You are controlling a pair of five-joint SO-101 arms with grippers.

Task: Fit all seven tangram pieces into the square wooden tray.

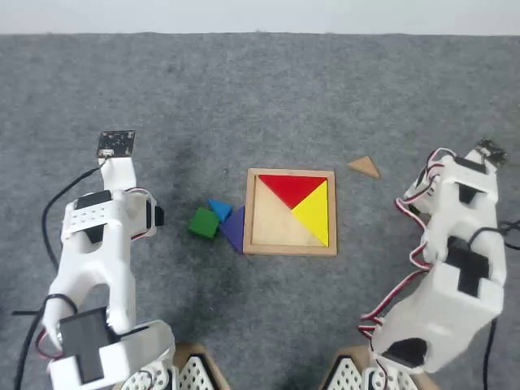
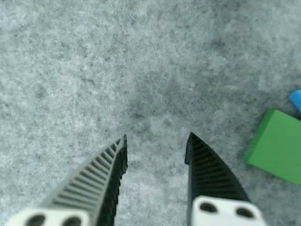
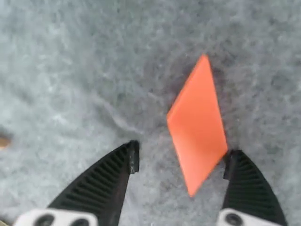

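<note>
The square wooden tray (image 1: pixel 253 213) lies mid-table and holds a red triangle (image 1: pixel 291 189) and a yellow triangle (image 1: pixel 315 213). Just left of it lie a green piece (image 1: pixel 203 223), a blue piece (image 1: pixel 219 209) and a purple piece (image 1: pixel 235 228). A tan triangle (image 1: pixel 364 166) rests beyond the tray's far right corner. My left gripper (image 2: pixel 156 143) hangs open over bare carpet, with the green piece (image 2: pixel 277 146) off to one side. My right gripper (image 3: pixel 183 157) is open low over an orange parallelogram (image 3: pixel 197 125), which lies flat between its fingertips, close to one finger (image 3: pixel 244 183).
Grey carpet covers the table. The left arm (image 1: pixel 101 236) stands left of the loose pieces and the right arm (image 1: pixel 455 260) right of the tray. A sliver of a tan piece (image 3: pixel 3 140) shows at the edge of the right wrist view.
</note>
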